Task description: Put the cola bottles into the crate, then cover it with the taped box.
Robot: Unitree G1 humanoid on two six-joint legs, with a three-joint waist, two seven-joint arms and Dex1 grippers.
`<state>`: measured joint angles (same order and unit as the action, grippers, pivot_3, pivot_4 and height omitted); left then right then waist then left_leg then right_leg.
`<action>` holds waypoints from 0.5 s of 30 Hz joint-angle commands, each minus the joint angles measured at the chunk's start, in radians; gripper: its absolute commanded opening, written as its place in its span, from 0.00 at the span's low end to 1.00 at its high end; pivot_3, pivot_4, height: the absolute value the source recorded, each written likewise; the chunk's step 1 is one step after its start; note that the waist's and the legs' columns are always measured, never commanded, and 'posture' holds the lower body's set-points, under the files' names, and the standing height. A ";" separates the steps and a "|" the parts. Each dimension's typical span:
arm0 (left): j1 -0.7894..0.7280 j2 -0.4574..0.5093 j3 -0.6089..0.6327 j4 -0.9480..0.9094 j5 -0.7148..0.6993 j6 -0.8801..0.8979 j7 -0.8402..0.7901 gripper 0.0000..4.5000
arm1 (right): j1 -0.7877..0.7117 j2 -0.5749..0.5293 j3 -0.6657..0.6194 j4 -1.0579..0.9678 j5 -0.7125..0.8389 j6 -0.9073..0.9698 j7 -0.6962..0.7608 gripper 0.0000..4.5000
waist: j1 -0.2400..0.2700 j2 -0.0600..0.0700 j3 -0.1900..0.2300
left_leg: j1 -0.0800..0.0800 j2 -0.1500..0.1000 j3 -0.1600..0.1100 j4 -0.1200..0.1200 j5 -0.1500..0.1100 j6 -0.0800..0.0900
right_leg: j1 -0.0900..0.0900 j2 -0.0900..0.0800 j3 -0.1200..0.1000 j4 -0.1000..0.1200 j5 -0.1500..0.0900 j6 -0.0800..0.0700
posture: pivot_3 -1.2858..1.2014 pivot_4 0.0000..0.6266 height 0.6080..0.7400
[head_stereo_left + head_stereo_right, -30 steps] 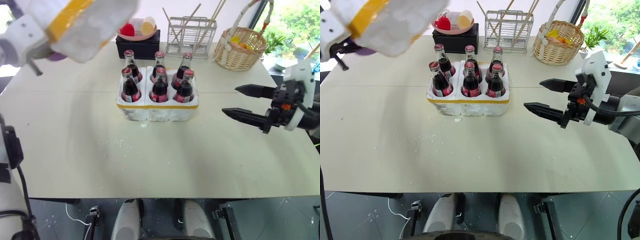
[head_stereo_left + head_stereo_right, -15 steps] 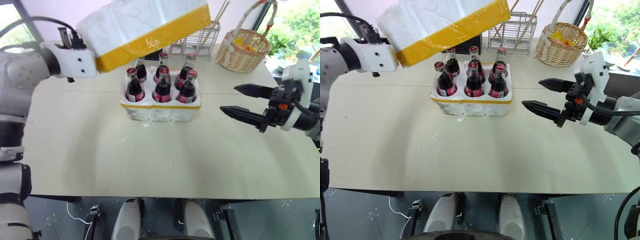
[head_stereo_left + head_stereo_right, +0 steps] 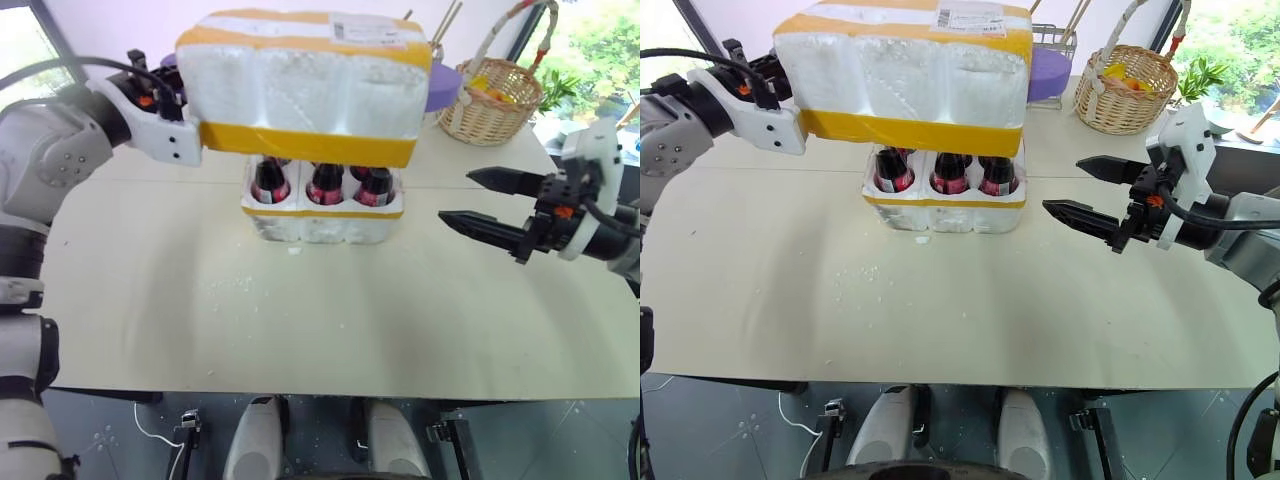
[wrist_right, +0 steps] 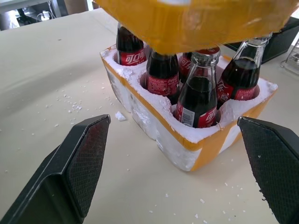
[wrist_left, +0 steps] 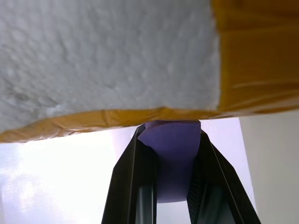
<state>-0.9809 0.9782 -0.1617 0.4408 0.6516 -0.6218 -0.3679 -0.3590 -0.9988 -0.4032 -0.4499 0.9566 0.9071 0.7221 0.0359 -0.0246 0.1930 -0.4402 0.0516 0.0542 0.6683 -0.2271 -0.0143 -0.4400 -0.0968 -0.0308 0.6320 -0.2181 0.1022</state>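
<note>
Holding the taped box (image 3: 305, 95) by its left end, the left gripper (image 3: 175, 105) has its fingers clamped on the box's purple tab, so the box hangs level in the air directly over the crate (image 3: 322, 212). In the left wrist view the two black fingers (image 5: 135, 186) rise to the box's orange-yellow tape band, pressed close with little gap between them. The box's lower rim sits at about the height of the bottle necks and hides the caps in the head views; the right wrist view shows the rim just above the caps, with no contact that can be confirmed. The cola bottles (image 4: 196, 100) stand upright in the wells of the crate, and none lies loose on the table (image 3: 300, 320), so the loading step is judged complete. The right gripper (image 3: 1085, 190) hovers to the right of the crate, well apart from it, its fingers spread wide and holding nothing. What remains, as a judgement, is the covering step: the box must be lowered squarely over the bottles until its rim seats on the crate, then released. White foam crumbs lie scattered on the table in front of the crate.
</note>
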 commanded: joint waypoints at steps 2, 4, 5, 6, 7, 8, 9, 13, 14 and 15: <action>0.024 -0.009 -0.016 -0.094 0.092 0.086 0.028 0.05 | 0.010 0.011 -0.031 -0.037 0.010 -0.023 -0.008 1.00 | 0.001 0.000 0.000 | 0.000 0.000 0.000 0.000 0.000 0.000 | 0.000 0.000 0.000 0.000 0.000 0.000 | 0.52 0.24 1.00; 0.045 -0.015 -0.026 -0.139 0.127 0.117 0.024 0.05 | 0.014 0.014 -0.034 -0.039 0.010 -0.024 -0.010 1.00 | 0.001 0.000 0.000 | 0.000 0.000 0.000 0.000 0.000 0.000 | 0.000 0.000 0.000 0.000 0.000 0.000 | 0.52 0.24 1.00; 0.063 -0.017 -0.031 -0.166 0.134 0.122 0.016 0.05 | 0.014 0.015 -0.035 -0.036 0.009 -0.025 -0.011 1.00 | 0.001 0.000 0.000 | 0.000 0.000 0.000 0.000 0.000 0.000 | 0.000 0.000 0.000 0.000 0.000 0.000 | 0.52 0.24 1.00; 0.081 -0.023 -0.029 -0.190 0.135 0.134 0.015 0.05 | 0.014 0.017 -0.035 -0.034 0.007 -0.027 -0.012 1.00 | 0.001 0.000 0.000 | 0.000 0.000 0.000 0.000 0.000 0.000 | 0.000 0.000 0.000 0.000 0.000 0.000 | 0.52 0.24 1.00; 0.094 -0.026 -0.027 -0.208 0.137 0.143 0.015 0.05 | 0.013 0.018 -0.035 -0.032 0.005 -0.028 -0.013 1.00 | 0.001 0.000 0.000 | 0.000 0.000 0.000 0.000 0.000 0.000 | 0.000 0.000 0.000 0.000 0.000 0.000 | 0.52 0.24 1.00; 0.108 -0.030 -0.023 -0.223 0.134 0.156 0.015 0.05 | 0.013 0.019 -0.034 -0.031 0.005 -0.028 -0.015 1.00 | 0.001 0.000 0.000 | 0.000 0.000 0.000 0.000 0.000 0.000 | 0.000 0.000 0.000 0.000 0.000 0.000 | 0.52 0.24 1.00; 0.126 -0.031 -0.023 -0.240 0.133 0.167 0.003 0.05 | 0.013 0.021 -0.032 -0.031 0.003 -0.029 -0.015 1.00 | 0.001 0.000 0.000 | 0.000 0.000 0.000 0.000 0.000 0.000 | 0.000 0.000 0.000 0.000 0.000 0.000 | 0.52 0.24 1.00; 0.157 -0.058 -0.025 -0.297 0.128 0.223 -0.033 0.05 | 0.014 0.026 -0.024 -0.031 0.000 -0.035 -0.015 1.00 | 0.001 0.000 0.000 | 0.000 0.000 0.000 0.000 0.000 0.000 | 0.000 0.000 0.000 0.000 0.000 0.000 | 0.52 0.24 1.00; 0.164 -0.060 -0.029 -0.308 0.132 0.228 -0.040 0.05 | 0.011 0.027 -0.022 -0.029 -0.001 -0.036 -0.015 1.00 | 0.001 0.000 0.000 | 0.000 0.000 0.000 0.000 0.000 0.000 | 0.000 0.000 0.000 0.000 0.000 0.000 | 0.52 0.24 1.00; 0.174 -0.057 -0.035 -0.318 0.147 0.222 -0.031 0.05 | 0.006 0.027 -0.018 -0.026 -0.002 -0.037 -0.015 1.00 | 0.001 0.000 0.000 | 0.000 0.000 0.000 0.000 0.000 0.000 | 0.000 0.000 0.000 0.000 0.000 0.000 | 0.52 0.24 1.00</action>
<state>-0.8122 0.9158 -0.2022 0.1646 0.7873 -0.3993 -0.4027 -0.3397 -0.9722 -0.4019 -0.4609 0.9553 0.8891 0.7094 0.0370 -0.0246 0.1930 -0.4402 0.0516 0.0542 0.6682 -0.2271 -0.0143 -0.4400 -0.0968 -0.0307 0.6321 -0.2181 0.1022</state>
